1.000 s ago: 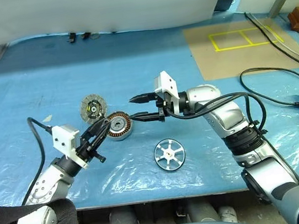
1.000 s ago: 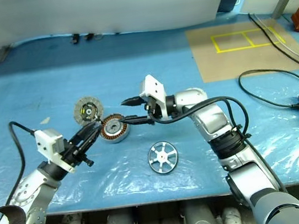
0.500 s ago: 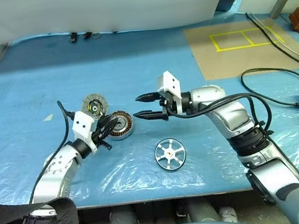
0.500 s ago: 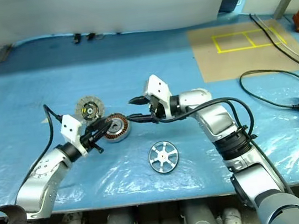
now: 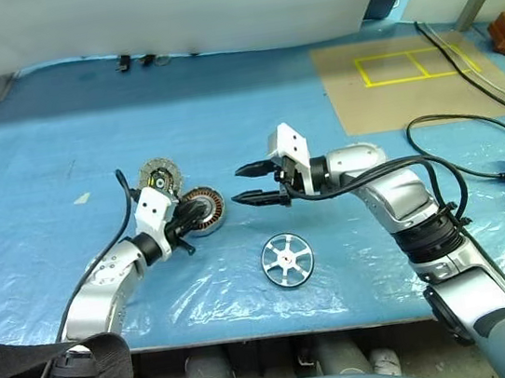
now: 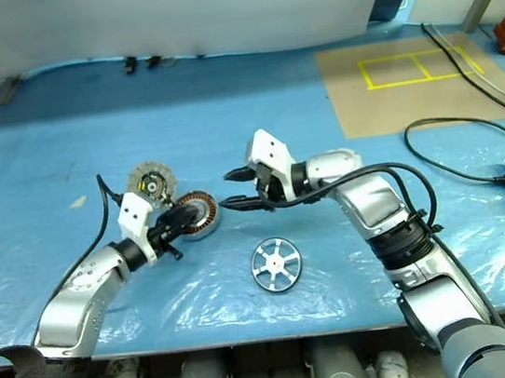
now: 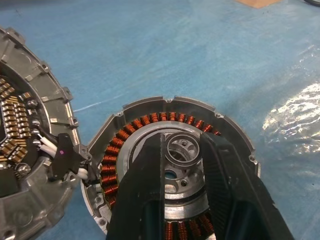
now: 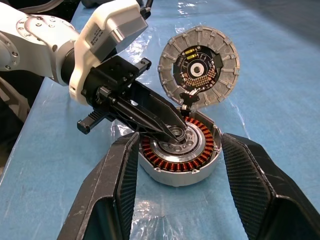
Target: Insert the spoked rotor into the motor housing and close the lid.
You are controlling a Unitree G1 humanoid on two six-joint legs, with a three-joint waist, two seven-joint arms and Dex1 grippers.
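Motor housing: copper windings ringing a silver hub, on blue table.
Left pincer: black fingers narrowly parted over the hub.
Lid: open, beside the housing.

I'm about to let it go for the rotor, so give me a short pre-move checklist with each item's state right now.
1. Lid swung open, clear of the motor housing's mouth: ok.
2. Motor housing resting on the blue sheet, windings facing up: ok.
3. Spoked rotor free on the sheet, apart from the housing, nothing gripping it: ok.
4. Housing mouth free for the rotor: not ok; the left gripper has its jaws over the centre hub.
5. Right gripper empty with jaws open, beside the housing: ok.
6. Left jaws actually clamped on the small ring at the hub: yes.
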